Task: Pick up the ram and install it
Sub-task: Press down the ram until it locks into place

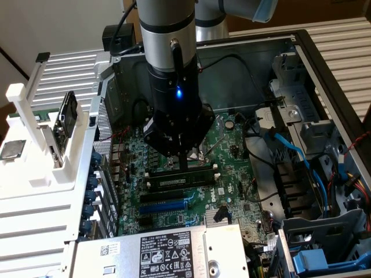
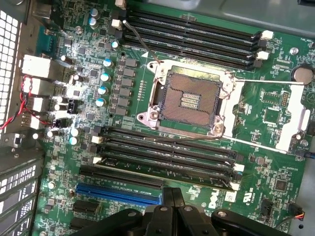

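Dark ram [image 1: 179,180] seated in slot, pincer [image 1: 183,165] tips hidden

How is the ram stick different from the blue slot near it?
The ram is dark with a pale label; the blue slot is bright blue and plain. The ram stands on edge, plugged in; the blue slot is empty. Both are long and thin, and they lie parallel on the motherboard.

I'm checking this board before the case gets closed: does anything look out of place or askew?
The processor socket lies open and empty, with its metal frame swung aside. The ram stands in a slot just below the gripper and looks level along it. Whether its latches have closed cannot be told.
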Controlling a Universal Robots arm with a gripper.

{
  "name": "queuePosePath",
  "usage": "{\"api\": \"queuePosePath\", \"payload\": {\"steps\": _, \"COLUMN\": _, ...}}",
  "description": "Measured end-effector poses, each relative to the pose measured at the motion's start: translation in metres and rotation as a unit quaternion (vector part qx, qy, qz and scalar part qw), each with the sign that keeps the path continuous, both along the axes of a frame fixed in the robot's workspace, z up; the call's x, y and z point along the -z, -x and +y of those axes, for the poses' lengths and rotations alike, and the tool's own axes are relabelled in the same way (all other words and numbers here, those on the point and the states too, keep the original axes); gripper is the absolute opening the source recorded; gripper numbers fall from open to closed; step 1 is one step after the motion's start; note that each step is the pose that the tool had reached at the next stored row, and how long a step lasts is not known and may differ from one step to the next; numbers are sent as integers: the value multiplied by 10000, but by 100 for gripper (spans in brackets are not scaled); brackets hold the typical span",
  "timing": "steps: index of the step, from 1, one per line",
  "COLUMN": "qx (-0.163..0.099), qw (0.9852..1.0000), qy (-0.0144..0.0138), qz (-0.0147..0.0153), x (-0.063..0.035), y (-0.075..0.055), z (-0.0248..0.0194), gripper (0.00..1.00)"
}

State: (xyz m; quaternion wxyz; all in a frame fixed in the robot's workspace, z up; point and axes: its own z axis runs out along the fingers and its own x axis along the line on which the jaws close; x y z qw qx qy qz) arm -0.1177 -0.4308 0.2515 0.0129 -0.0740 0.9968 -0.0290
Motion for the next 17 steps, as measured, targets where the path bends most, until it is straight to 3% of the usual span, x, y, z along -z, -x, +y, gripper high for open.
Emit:
{"api": "queuePosePath", "payload": {"steps": 1, "qx": 133, "qw": 9999, "qy": 0, "qz": 0, "x": 0, "y": 0, "z": 0, "gripper": 10}}
{"api": "queuePosePath", "payload": {"steps": 10, "qx": 139, "qw": 9999, "qy": -1, "qz": 4, "x": 0, "y": -48, "z": 0, "gripper": 10}}
{"api": "queuePosePath", "payload": {"steps": 17, "qx": 138, "qw": 9999, "qy": -1, "qz": 15, "x": 0, "y": -239, "z": 0, "gripper": 10}}
